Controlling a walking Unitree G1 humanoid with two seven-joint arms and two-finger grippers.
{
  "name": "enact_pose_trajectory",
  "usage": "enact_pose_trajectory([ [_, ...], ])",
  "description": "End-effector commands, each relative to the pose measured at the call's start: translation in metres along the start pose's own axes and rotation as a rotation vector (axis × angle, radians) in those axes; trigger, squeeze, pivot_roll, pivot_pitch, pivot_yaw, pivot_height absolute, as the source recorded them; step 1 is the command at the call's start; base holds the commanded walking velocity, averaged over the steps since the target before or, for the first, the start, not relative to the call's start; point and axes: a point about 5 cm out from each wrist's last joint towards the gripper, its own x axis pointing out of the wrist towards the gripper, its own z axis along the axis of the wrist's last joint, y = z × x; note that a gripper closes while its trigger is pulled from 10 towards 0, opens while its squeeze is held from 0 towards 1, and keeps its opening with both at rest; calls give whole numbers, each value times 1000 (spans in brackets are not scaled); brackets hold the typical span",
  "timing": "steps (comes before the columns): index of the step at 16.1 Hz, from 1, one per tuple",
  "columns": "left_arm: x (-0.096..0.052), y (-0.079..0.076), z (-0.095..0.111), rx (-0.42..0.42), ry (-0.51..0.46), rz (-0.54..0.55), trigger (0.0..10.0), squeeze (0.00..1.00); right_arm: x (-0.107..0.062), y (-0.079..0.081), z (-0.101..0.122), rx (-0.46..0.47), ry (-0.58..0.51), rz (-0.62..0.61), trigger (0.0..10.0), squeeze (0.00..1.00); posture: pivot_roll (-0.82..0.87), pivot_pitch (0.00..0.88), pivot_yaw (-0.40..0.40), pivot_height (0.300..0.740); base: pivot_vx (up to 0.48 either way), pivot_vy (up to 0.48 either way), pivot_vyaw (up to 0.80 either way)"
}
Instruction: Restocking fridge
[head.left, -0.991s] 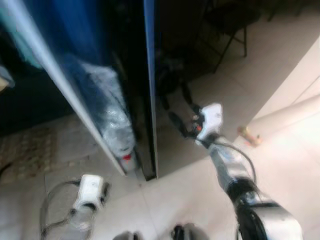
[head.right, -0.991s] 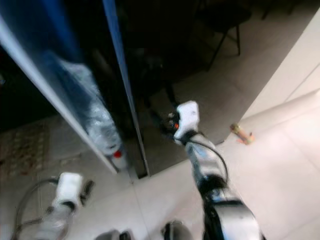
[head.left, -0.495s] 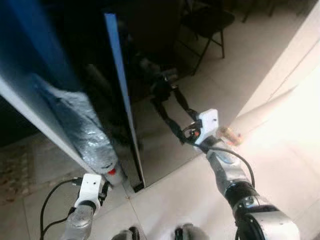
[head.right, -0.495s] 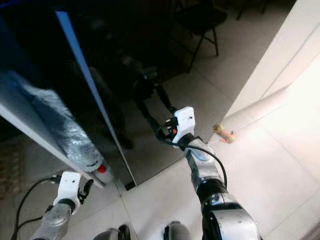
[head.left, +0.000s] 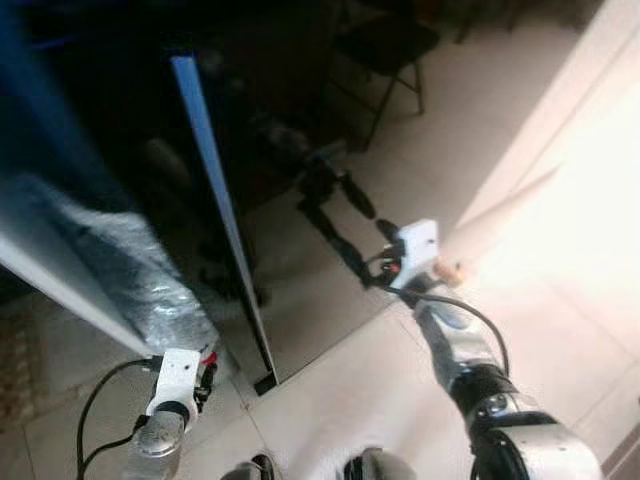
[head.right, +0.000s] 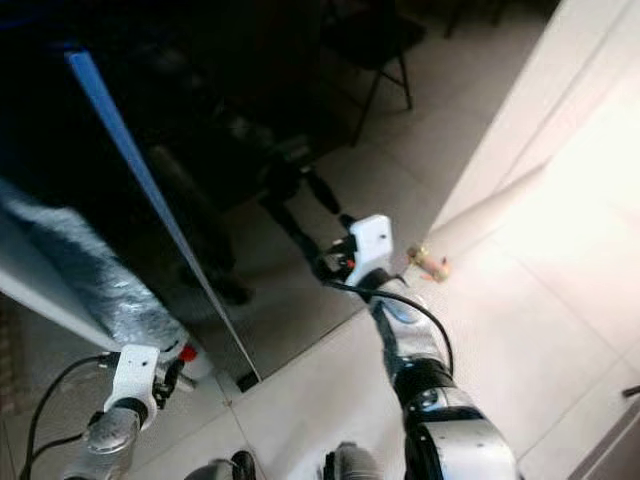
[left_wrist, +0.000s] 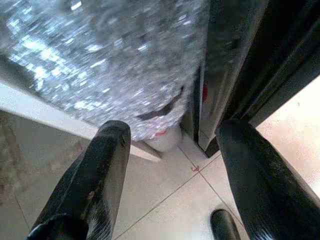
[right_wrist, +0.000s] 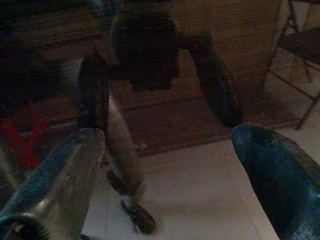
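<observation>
A bubble-wrapped thing with a bit of red at its lower end stands on the floor in the gap beside the fridge's dark glass door with its blue edge (head.left: 213, 205). My left gripper (head.left: 207, 374) is open just below the wrapped thing's lower end, and the silvery wrap (left_wrist: 115, 65) lies straight ahead of its fingers (left_wrist: 107, 165). My right gripper (head.left: 373, 268) is open, held close to the door's dark glass (head.right: 250, 190), apart from it. The glass mirrors my own arm (right_wrist: 145, 55) in the right wrist view.
A folding chair (head.left: 385, 50) shows mirrored in the dark glass. A small orange object (head.right: 430, 263) lies on the floor by the pale wall (head.left: 570, 110) on the right. My feet (head.right: 340, 466) show at the bottom edge.
The camera has swung and the picture has sharpened. My left gripper has come up closer to the wrapped thing's lower end. The right gripper stays by the door glass.
</observation>
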Motion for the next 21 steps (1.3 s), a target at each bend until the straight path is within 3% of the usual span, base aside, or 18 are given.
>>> enact_pose_trajectory([
  [1,-6,-3,-13,1,42,-5,10000,0,1,-10,9,-3,-21,-50,10000,0,-50,232,-3,740,341,0,0],
  [5,-6,-3,-13,3,41,-7,10000,0,-2,-11,6,6,-17,-66,10000,0,-51,223,-6,740,337,0,0],
  [8,-9,-4,-16,1,48,-6,10000,0,-25,-21,-18,52,32,-172,10000,0,-46,218,-11,740,91,0,0],
  [9,-11,-4,-20,2,60,-6,10000,0,-37,-24,-30,69,59,-213,10000,0,-46,218,-11,740,0,0,0],
  [13,-17,0,-32,6,112,4,10000,0,-114,-36,-93,134,267,-507,10000,0,-56,229,-10,740,0,0,0],
  [14,-17,0,-33,5,117,5,10000,0,-121,-37,-98,140,291,-541,10000,0,-57,230,-9,740,0,0,0],
  [16,-19,0,-37,-3,140,0,10000,0,-161,-41,-123,210,420,-722,10000,0,-58,231,-8,740,0,0,0],
  [18,-19,3,-41,-12,187,-16,10000,0,-199,-25,-154,322,610,-795,10000,0,-52,233,-1,740,0,0,0],
  [21,-21,10,-49,-42,277,-18,10000,0,-228,2,-179,382,802,-794,10000,0,-43,233,13,740,0,0,0],
])
